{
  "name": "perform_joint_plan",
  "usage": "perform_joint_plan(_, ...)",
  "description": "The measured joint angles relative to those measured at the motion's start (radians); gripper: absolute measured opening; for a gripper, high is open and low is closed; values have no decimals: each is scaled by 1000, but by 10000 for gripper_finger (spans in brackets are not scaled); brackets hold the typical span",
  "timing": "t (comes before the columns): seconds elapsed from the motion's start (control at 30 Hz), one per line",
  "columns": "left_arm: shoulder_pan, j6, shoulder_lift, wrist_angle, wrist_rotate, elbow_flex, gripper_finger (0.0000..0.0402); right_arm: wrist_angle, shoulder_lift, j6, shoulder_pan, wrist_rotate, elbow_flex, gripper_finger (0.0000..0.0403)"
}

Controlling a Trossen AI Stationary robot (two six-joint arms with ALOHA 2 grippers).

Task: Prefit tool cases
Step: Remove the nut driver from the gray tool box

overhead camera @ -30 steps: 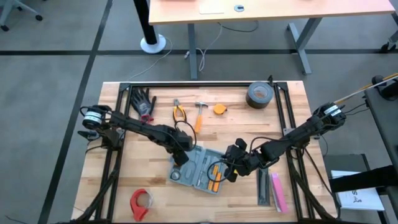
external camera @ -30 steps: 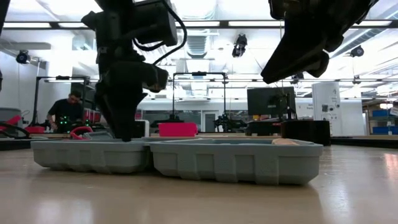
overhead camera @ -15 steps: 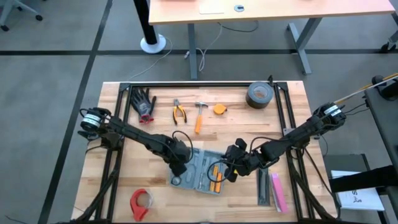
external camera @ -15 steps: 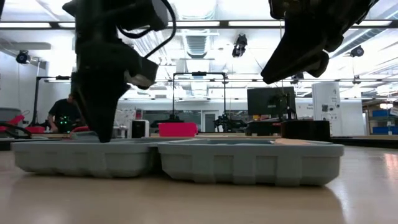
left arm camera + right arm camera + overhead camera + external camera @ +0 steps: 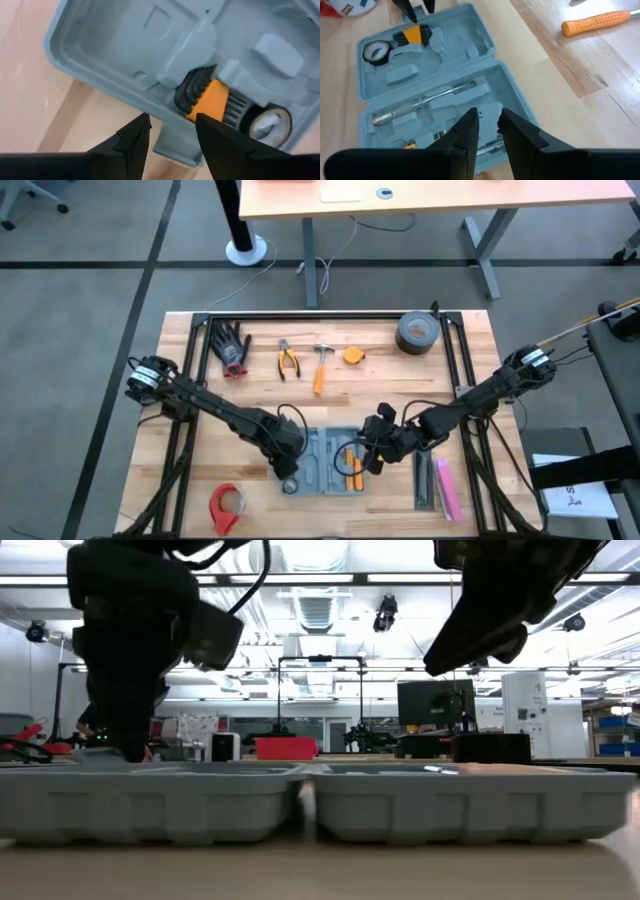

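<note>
The blue-grey tool case (image 5: 325, 462) lies open and flat on the wooden table, both halves up. Its grey tray holds an orange hex-key set (image 5: 210, 100), a small tape roll (image 5: 265, 122) and a screwdriver (image 5: 420, 107). My left gripper (image 5: 287, 472) points down at the case's left end and is shut on it. My right gripper (image 5: 374, 460) hovers above the case's right half (image 5: 470, 85). Its fingers are a narrow gap apart, with nothing between them. In the low view it hangs well above the case (image 5: 300, 805). My left gripper comes from above, pointing steeply down, at the case's outer side wall beside the small handle bump (image 5: 172, 150). Both fingers stand outside the tray wall, one on each side of the bump. The case lies flat on the table.
Along the far side lie black gloves (image 5: 232, 345), pliers (image 5: 288, 360), an orange-handled hammer (image 5: 320, 367), a tape measure (image 5: 353, 356) and a duct-tape roll (image 5: 415, 332). A red tape dispenser (image 5: 225, 505) sits near left. Black and pink bars (image 5: 440, 485) lie right of the case.
My left gripper has moved toward the table's near edge, keeping its hold. The case has slid and turned with it. Its left end has swung toward the near edge, and the case now lies square to the table, closer to the front. My right gripper has stayed in place.
</note>
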Motion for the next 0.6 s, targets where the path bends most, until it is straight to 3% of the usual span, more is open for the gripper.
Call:
perform_joint_plan(0.27, 11, 128, 0, -120, -163, 93, 162, 1, 0, 13, 0, 0, 0, 79)
perform_joint_plan(0.6, 72, 296, 58, -49, -234, 163, 162, 11, 0, 16, 0, 1, 0, 62)
